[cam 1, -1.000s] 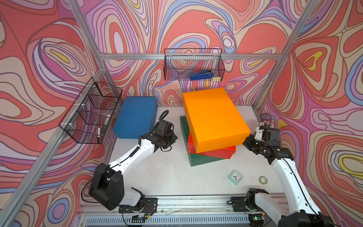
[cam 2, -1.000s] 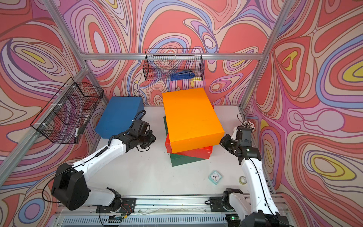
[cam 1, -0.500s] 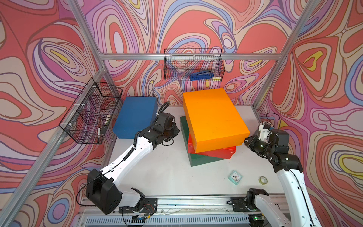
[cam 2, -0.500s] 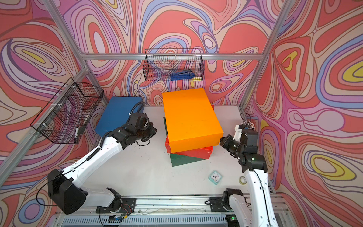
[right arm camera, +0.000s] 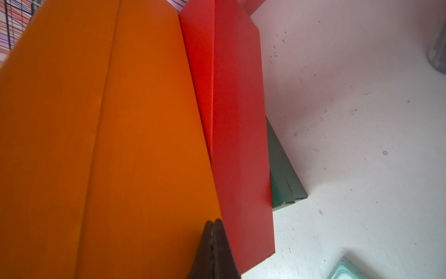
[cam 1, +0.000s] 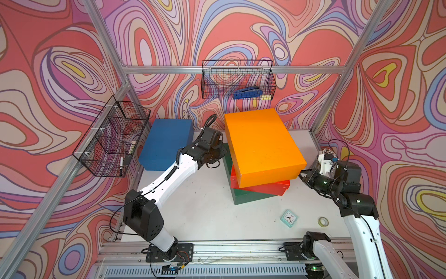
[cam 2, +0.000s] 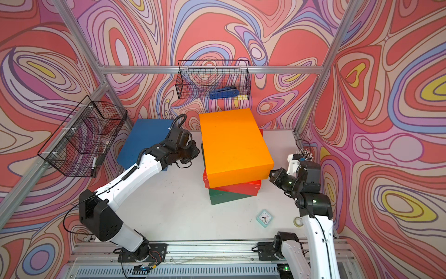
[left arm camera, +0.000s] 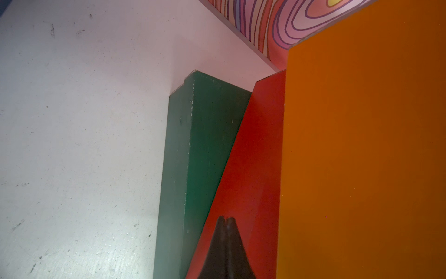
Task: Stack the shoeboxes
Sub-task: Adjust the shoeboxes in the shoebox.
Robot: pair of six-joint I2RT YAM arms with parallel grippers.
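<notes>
Both arms' jaws are pressed together, empty; push orange box [cam 1: 263, 145] and red box [cam 1: 265, 188] square over green box [cam 1: 243, 196] from opposite sides, gently.

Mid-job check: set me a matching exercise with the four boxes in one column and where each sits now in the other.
Things:
1. orange box
2. red box
3. green box
4. blue box

Places:
A. bottommost of three
B. standing alone, nothing on it
C. topmost of three
D. sandwiched between two others

Pairs: 1-C, 2-D, 3-A, 4-B
</notes>
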